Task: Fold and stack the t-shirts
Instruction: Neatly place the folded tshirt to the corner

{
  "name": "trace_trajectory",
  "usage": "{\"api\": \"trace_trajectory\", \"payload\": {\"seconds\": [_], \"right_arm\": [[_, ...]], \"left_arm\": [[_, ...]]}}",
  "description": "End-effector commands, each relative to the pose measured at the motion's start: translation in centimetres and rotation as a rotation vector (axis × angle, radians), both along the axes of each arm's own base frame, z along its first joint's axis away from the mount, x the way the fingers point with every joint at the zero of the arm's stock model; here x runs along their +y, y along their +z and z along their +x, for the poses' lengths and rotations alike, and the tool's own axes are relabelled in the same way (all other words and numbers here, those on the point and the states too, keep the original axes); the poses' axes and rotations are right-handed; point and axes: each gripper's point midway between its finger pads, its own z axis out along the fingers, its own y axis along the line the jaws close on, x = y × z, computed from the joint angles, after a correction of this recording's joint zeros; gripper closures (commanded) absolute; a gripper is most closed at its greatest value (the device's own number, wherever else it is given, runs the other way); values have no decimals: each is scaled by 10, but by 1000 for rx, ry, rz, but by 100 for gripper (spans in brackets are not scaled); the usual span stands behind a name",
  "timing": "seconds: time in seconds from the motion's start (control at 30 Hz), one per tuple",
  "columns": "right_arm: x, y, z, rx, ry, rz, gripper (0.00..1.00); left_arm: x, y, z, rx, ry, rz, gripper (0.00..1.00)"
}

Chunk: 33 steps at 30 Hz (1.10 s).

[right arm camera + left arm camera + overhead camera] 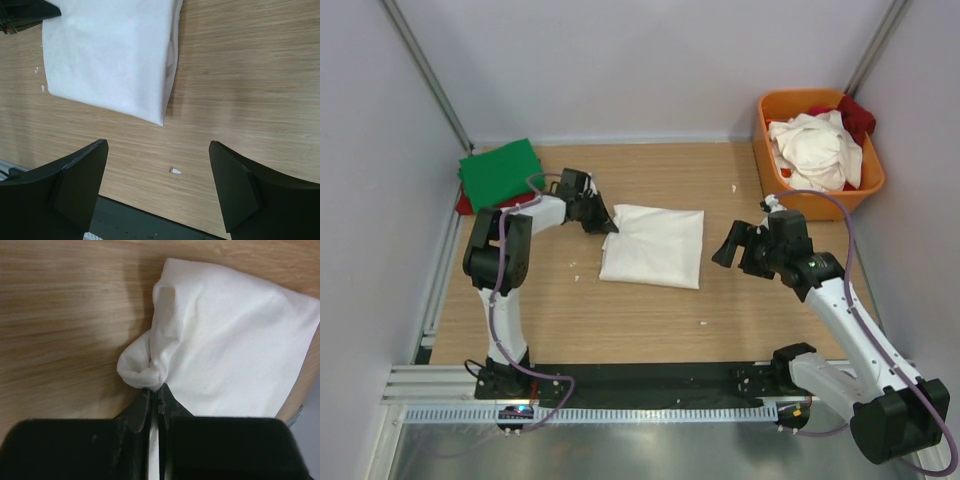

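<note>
Far-left corner: green t-shirt (500, 172), folded. Next, the left gripper (607, 225): jaws pressed together, pinching a bunched bit of the white t-shirt (655, 245) at its left edge. That shirt lies folded flat mid-table. Then the right gripper (736, 250): jaws wide apart, holding nothing, over bare wood just right of the shirt. Far-right corner: orange tub (765, 135) with crumpled cloth (820, 148) inside.

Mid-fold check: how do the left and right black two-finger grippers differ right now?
The left gripper is shut on a bunched bit of the folded white cloth t-shirt; the right gripper is open and holds nothing. The left is at the shirt's left edge; the right is over bare wooden table, apart from the shirt. Both are black and face that shirt.
</note>
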Motion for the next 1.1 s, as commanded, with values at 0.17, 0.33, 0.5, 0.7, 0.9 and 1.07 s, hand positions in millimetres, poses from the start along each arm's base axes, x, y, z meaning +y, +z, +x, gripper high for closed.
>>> {"api": "trace_trajectory", "payload": {"seconds": [0.17, 0.33, 0.5, 0.7, 0.9, 1.07], "right_arm": [[-1, 25, -4, -67, 21, 6, 12], [-4, 35, -9, -85, 17, 0, 11], [-5, 42, -14, -105, 12, 14, 11], [-7, 39, -18, -93, 21, -6, 12], [-7, 34, -17, -81, 22, -13, 12], [-8, 32, -18, -75, 25, -20, 12]], "left_arm": [[3, 91, 20, -72, -105, 23, 100], [28, 138, 46, -144, -86, 21, 100], [70, 172, 74, -182, 13, 30, 100], [101, 215, 100, -271, 77, 2, 100], [129, 236, 121, -311, 122, 0, 100], [156, 254, 139, -337, 195, -42, 100]]}}
